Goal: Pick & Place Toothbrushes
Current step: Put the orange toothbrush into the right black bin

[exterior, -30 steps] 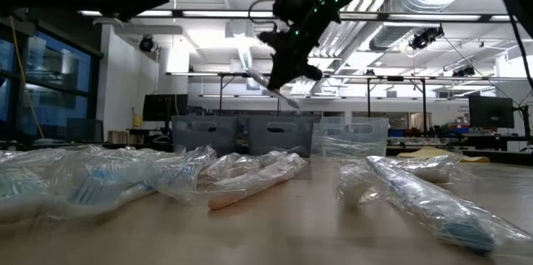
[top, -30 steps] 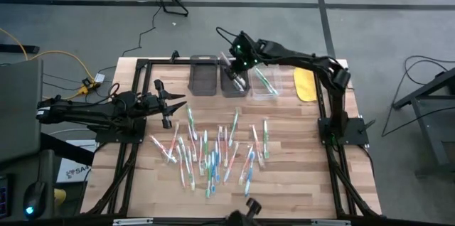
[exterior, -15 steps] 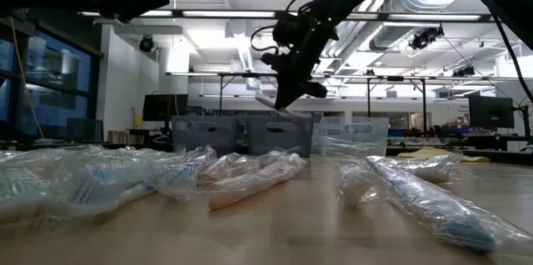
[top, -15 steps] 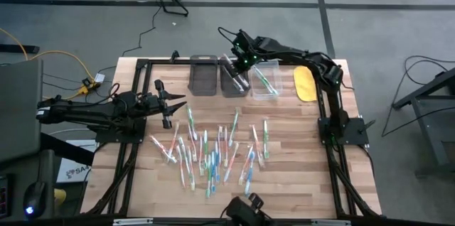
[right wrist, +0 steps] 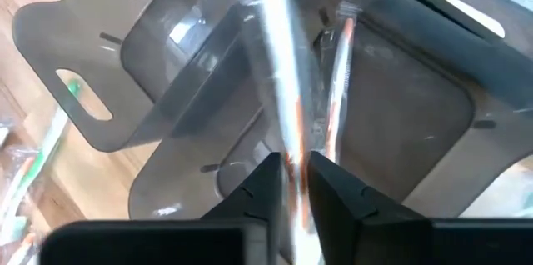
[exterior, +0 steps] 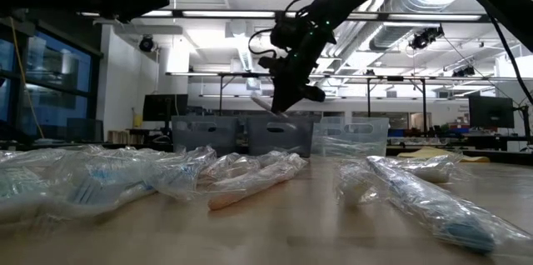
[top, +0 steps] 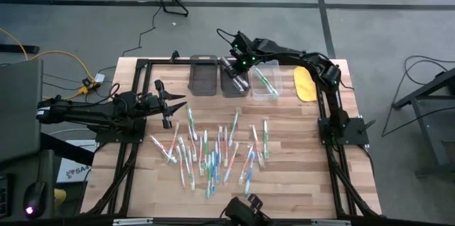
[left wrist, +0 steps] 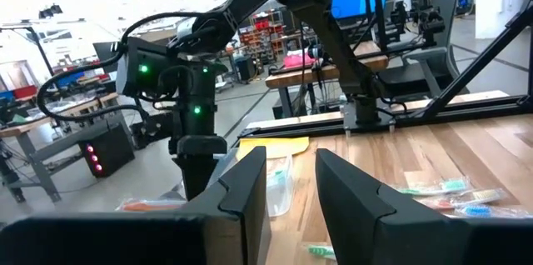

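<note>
Left gripper (top: 173, 104) parked at the left of the high view, over bare table beside the pile, fingers (left wrist: 250, 190) set narrowly apart with nothing between them in its wrist view. Loose toothbrushes (top: 213, 151), wrapped in clear film, scattered across the centre of the wooden table (top: 298, 176), well short of the bins. At upper centre, a row of three bins: left grey bin (top: 202, 75), middle grey bin (top: 233, 84), clear bin (top: 264, 80) with a few green-handled brushes inside. Right gripper (top: 233, 67) hovering over the middle grey bin, pinching a wrapped toothbrush (right wrist: 279, 90) with an orange-red streak; in the right wrist view the brush runs between the two fingers (right wrist: 265, 194) and out over the bin, whose floor already holds at least one wrapped brush. Whether the pinch is loosening cannot be told. Low view: brush tip hanging just above the bin rim at centre frame. Judged step: release into the middle bin. To do well: keep the brush lined up with the bin's long side, lower until the trailing end clears the rim, spread the fingers fully, lift straight up so the film does not cling and drag the brush out. Yellow flat object (top: 305, 84) at upper right of the table, untouched.
</note>
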`<state>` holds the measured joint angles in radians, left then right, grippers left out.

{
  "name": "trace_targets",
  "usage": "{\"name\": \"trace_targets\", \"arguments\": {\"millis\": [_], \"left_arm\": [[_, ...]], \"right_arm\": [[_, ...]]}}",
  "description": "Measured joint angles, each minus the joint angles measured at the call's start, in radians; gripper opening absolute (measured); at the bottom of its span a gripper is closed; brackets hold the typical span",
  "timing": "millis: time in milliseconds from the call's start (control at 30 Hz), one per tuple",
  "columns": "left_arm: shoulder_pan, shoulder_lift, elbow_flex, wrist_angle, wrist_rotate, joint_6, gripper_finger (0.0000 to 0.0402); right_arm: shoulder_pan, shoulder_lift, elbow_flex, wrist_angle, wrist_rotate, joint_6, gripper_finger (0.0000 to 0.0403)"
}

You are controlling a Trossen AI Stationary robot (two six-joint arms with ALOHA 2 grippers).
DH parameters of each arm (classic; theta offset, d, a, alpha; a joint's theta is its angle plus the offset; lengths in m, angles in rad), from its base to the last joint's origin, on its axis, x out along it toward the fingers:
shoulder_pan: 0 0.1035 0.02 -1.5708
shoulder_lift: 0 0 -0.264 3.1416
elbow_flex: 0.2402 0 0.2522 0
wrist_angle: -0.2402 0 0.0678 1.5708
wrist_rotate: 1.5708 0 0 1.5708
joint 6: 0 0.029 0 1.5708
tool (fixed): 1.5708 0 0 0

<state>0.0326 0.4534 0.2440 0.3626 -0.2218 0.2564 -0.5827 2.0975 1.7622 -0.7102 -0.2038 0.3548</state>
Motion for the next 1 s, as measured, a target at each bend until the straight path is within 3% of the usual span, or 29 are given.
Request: {"name": "trace_targets", "arguments": {"millis": [267, 500, 633, 800, 1000], "left_arm": [[0.0, 0.0, 0.0, 0.0, 0.0, -0.001, 0.0101], [0.0, 0.0, 0.0, 0.0, 0.001, -0.001, 0.0101], [0.0, 0.0, 0.0, 0.0, 0.003, -0.001, 0.0101], [0.0, 0.0, 0.0, 0.0, 0.003, -0.002, 0.0101], [0.0, 0.0, 0.0, 0.0, 0.002, -0.006, 0.0101]], "right_arm": [[0.0, 0.0, 0.0, -0.04, -0.013, 0.008, 0.0115], [-0.002, -0.07, 0.0, -0.174, -0.057, -0.011, 0.0124], [0.014, -0.127, 0.0, -0.242, 0.005, -0.016, 0.0125], [0.063, -0.168, 0.0, -0.225, 0.157, -0.023, 0.0125], [0.101, -0.144, -0.024, -0.066, 0.263, -0.079, 0.0125]]}}
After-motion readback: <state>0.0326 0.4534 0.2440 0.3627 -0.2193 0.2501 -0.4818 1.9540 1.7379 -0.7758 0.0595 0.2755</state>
